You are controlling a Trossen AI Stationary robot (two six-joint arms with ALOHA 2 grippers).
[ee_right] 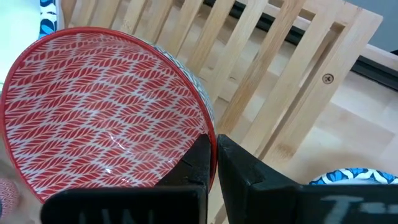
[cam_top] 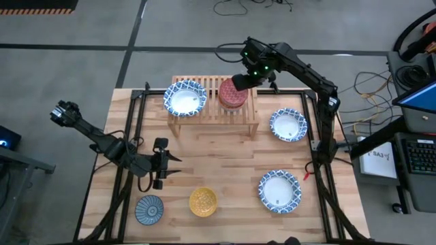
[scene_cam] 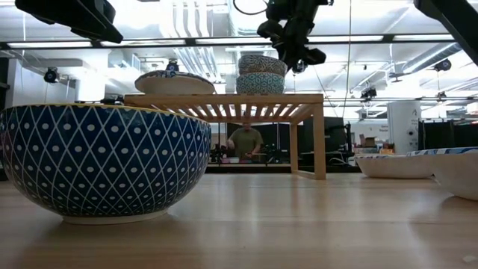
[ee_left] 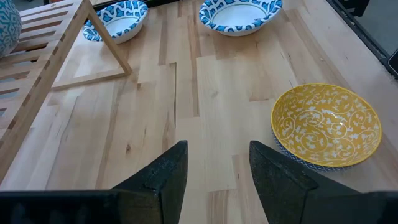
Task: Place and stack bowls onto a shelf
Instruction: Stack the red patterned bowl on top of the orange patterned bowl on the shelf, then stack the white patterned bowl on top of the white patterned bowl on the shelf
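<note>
1. We hold the red bowl (ee_right: 102, 112) by its rim, the right gripper (ee_right: 211, 158) pinched on it, atop another small bowl on the shelf (cam_top: 204, 112), at 12 o'clock on the table (cam_top: 225, 163).
2. Risk: a tilted release could topple the stack off the slats.
3. The left gripper (ee_left: 214, 171) waits at 8 o'clock, fingers parted, empty.
4. Surface: pale wood planks. Beyond: grey floor, cables, a seated person (scene_cam: 245, 140).
</note>
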